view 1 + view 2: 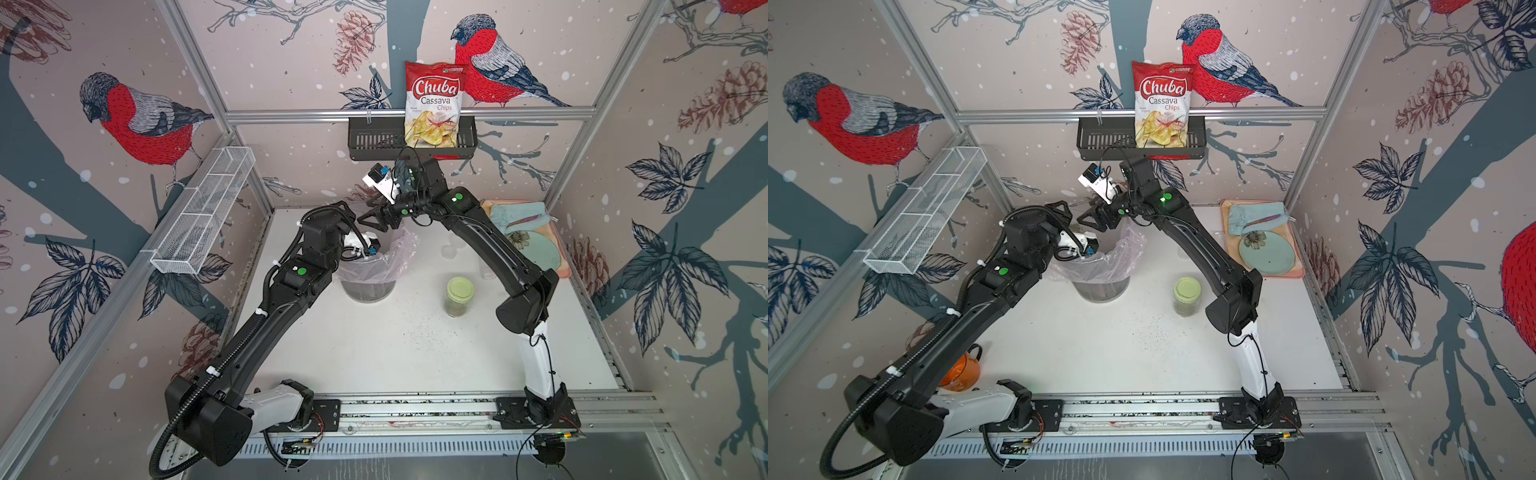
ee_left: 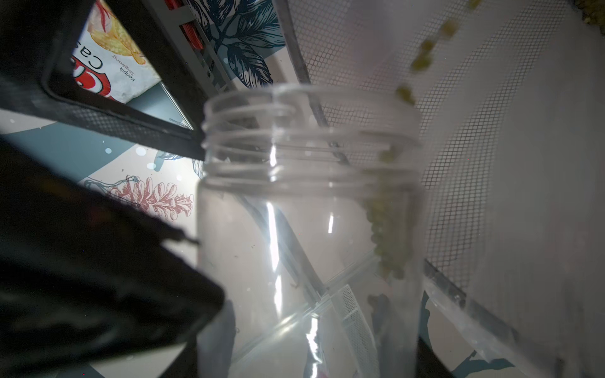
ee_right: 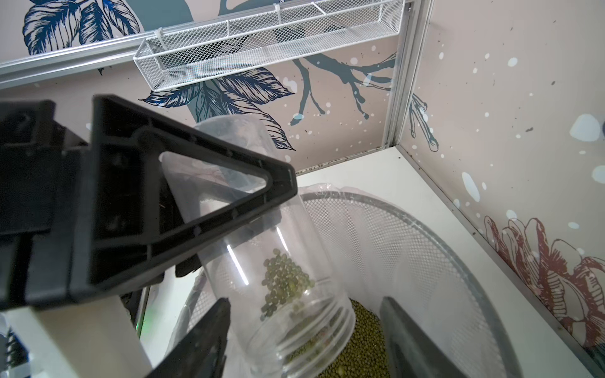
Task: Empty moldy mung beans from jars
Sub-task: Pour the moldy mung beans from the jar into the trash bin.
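left jaws pinch the clear jar (image 3: 252,242) tipped mouth-down over the bin (image 3: 422,235), right jaws spread.

Two black robot arms (image 1: 257,316) (image 1: 490,245), one bag-lined mesh bin (image 1: 368,291), one open clear plastic jar (image 3: 248,235), one green-lidded glass jar (image 1: 459,297), one red-and-white chips bag (image 1: 434,104), one green plate (image 1: 538,249).

Reads olive-green on the mung beans (image 3: 286,281) inside the clear jar (image 3: 281,242). Pale green lid (image 1: 459,287). White counter (image 1: 374,345), flecked with black specks. Pinkish, perhaps, for the translucent bin liner (image 1: 399,249). Red-and-white chips bag (image 1: 434,104).
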`<state>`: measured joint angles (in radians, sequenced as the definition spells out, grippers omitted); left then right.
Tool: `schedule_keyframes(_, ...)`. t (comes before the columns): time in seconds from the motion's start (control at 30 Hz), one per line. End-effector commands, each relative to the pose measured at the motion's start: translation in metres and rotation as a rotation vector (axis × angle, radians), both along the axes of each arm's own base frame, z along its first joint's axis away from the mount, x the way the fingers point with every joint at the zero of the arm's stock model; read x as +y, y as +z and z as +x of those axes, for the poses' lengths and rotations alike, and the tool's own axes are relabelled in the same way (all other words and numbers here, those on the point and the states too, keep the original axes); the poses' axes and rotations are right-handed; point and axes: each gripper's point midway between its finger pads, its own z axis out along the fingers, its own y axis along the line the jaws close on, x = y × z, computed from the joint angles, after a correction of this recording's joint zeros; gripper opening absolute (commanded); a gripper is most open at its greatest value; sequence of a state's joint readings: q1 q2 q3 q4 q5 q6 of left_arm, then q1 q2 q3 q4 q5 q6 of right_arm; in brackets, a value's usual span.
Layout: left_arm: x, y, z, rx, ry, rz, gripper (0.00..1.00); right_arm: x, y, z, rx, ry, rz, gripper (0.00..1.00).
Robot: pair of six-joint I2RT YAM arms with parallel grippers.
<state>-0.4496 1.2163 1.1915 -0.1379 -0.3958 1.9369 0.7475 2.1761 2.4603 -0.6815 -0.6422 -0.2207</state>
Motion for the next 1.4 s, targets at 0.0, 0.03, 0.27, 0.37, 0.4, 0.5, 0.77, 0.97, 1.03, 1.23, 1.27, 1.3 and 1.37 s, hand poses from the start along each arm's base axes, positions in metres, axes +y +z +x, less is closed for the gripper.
schedule_keyframes(0.0, -0.009, 0.016, 0.003, -0.058, -0.045, 0.064, 0.03, 0.004, -0.001, -0.002, -0.035, 0.014, -0.005, 0.73)
schedule_keyframes(0.03, -0.011, 0.015, 0.003, -0.055, -0.048, 0.066, 0.03, 0.004, -0.003, -0.003, -0.037, 0.021, -0.011, 0.73)
schedule_keyframes(0.27, -0.014, 0.014, 0.003, -0.062, -0.06, 0.061, 0.03, 0.001, -0.017, -0.019, -0.03, 0.095, -0.058, 0.72)
schedule_keyframes(0.37, -0.014, 0.012, 0.001, -0.065, -0.065, 0.058, 0.03, 0.0, -0.019, -0.023, -0.033, 0.119, -0.065, 0.73)
schedule_keyframes(0.4, -0.014, 0.013, 0.0, -0.067, -0.065, 0.056, 0.03, 0.0, -0.02, -0.025, -0.032, 0.132, -0.067, 0.73)
schedule_keyframes(0.5, -0.014, 0.015, -0.002, -0.076, -0.071, 0.047, 0.02, -0.001, -0.026, -0.032, -0.027, 0.168, -0.084, 0.73)
schedule_keyframes(0.77, -0.021, 0.014, -0.005, -0.081, -0.097, 0.045, 0.02, -0.001, -0.039, -0.032, -0.008, 0.192, -0.101, 0.75)
schedule_keyframes(0.97, -0.022, 0.009, -0.004, -0.07, -0.099, 0.049, 0.02, 0.003, -0.042, -0.027, -0.01, 0.187, -0.097, 0.75)
schedule_keyframes(1.03, -0.022, 0.008, -0.004, -0.066, -0.099, 0.051, 0.02, 0.004, -0.043, -0.028, -0.008, 0.189, -0.096, 0.75)
schedule_keyframes(1.23, -0.024, 0.011, -0.006, -0.078, -0.106, 0.044, 0.02, 0.01, -0.049, -0.028, 0.003, 0.2, -0.095, 0.79)
schedule_keyframes(1.27, -0.024, 0.011, -0.006, -0.079, -0.107, 0.043, 0.02, 0.011, -0.051, -0.028, 0.005, 0.202, -0.097, 0.8)
schedule_keyframes(1.3, -0.025, 0.012, -0.007, -0.081, -0.109, 0.042, 0.02, 0.012, -0.053, -0.03, 0.006, 0.21, -0.1, 0.8)
schedule_keyframes(1.37, -0.025, 0.012, -0.007, -0.084, -0.109, 0.041, 0.02, 0.014, -0.055, -0.032, 0.009, 0.215, -0.102, 0.81)
